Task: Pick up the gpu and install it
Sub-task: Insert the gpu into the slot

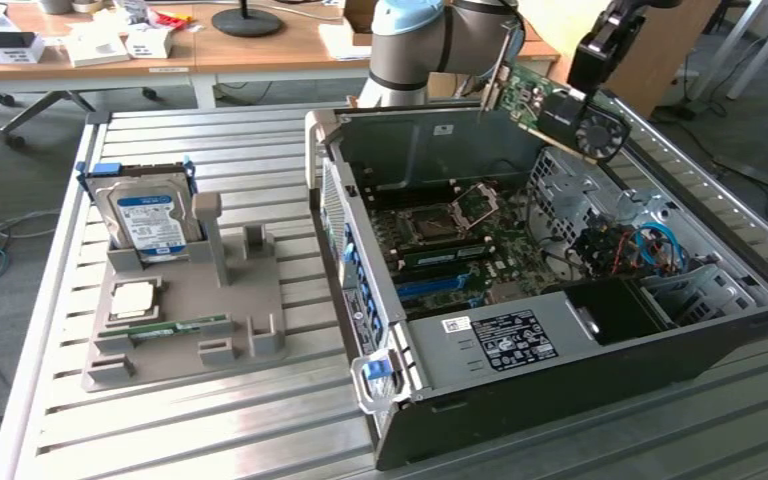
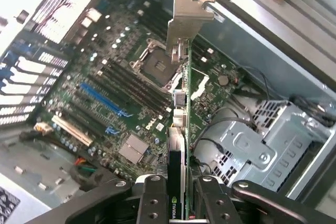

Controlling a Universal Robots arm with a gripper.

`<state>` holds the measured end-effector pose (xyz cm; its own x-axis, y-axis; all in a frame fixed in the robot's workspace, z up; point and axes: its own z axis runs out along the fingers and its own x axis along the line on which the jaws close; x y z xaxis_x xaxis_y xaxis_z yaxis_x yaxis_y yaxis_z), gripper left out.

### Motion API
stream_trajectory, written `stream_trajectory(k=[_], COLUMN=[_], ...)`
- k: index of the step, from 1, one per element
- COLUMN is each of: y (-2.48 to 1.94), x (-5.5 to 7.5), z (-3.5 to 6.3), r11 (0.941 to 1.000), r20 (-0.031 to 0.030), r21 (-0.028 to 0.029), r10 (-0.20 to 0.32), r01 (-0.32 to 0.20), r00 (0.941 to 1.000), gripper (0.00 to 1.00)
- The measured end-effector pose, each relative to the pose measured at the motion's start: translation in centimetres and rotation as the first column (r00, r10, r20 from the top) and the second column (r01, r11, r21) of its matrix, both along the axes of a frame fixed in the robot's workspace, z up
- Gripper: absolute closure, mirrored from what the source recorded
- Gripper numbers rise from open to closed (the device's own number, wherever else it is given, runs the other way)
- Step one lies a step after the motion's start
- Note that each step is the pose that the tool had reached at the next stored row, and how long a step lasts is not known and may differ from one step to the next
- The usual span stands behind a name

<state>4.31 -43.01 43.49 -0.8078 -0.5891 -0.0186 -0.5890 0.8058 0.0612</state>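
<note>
If you start at the near edge, it's the slatted aluminium table [image 1: 157,440], all long ribbed grooves. On it lies the black computer case [image 1: 518,400], side panel off. A grey metal box with a white-and-black label [image 1: 504,340] sits in its near corner.

Off toward the exterior view's left is a matte grey plastic holder [image 1: 184,350] with blocky posts. A silver hard drive [image 1: 148,220] with a blue-white label stands upright in it. A square chip [image 1: 135,298] and a narrow green memory stick [image 1: 177,328] lie flat in front of the drive.

Deeper in the case is the green motherboard [image 1: 451,250], which has a square metal-framed socket [image 1: 435,225], long dark slots and a couple of blue ones. Some blue cables [image 1: 658,245] curl by the perforated drive cage.

The gpu [image 1: 564,110] is up in the air over the far corner of the case, tilted and clear of the motherboard. It's a thin flat green board with a dark round fan on its face. The black gripper [image 2: 180,195] is clamped on it, one finger on each flat side. From the wrist view you see the card edge-on, with its bent silver bracket [image 2: 186,19] at the far end.

The arm [image 1: 424,40], pale blue-grey and tubular, stands behind the case. Its wrist comes down at a slant from the exterior view's upper right.
</note>
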Motion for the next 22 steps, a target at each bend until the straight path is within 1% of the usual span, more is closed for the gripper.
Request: stream_trajectory(k=[3, 6, 8, 11, 14, 17, 20, 22], y=[0.00, 0.00, 0.00, 0.00, 0.00, 0.00, 0.00, 0.00], x=[0.00, 0.00, 0.00, 0.00, 0.00, 0.00, 0.00, 0.00], z=[-0.01, -0.02, -0.03, -0.05, -0.06, -0.07, -0.09, -0.10], r11=[0.9985, 0.9940, 0.9894, 0.9802, 0.9677, 0.9526, 0.9345, 0.9208], r20=[0.0000, -0.0001, -0.0002, -0.0003, -0.0006, -0.0008, -0.0010, -0.0013], r21=[-0.0013, -0.0023, -0.0030, -0.0040, -0.0049, -0.0058, -0.0066, -0.0072], r10=[0.056, 0.109, 0.145, 0.198, 0.252, 0.304, 0.356, 0.390], r01=[-0.056, -0.109, -0.145, -0.198, -0.252, -0.304, -0.356, -0.390], r00=[0.9985, 0.9940, 0.9894, 0.9802, 0.9677, 0.9527, 0.9345, 0.9208], gripper=[0.74, 0.74, 0.74, 0.74, 0.74, 0.74, 0.74, 0.74])
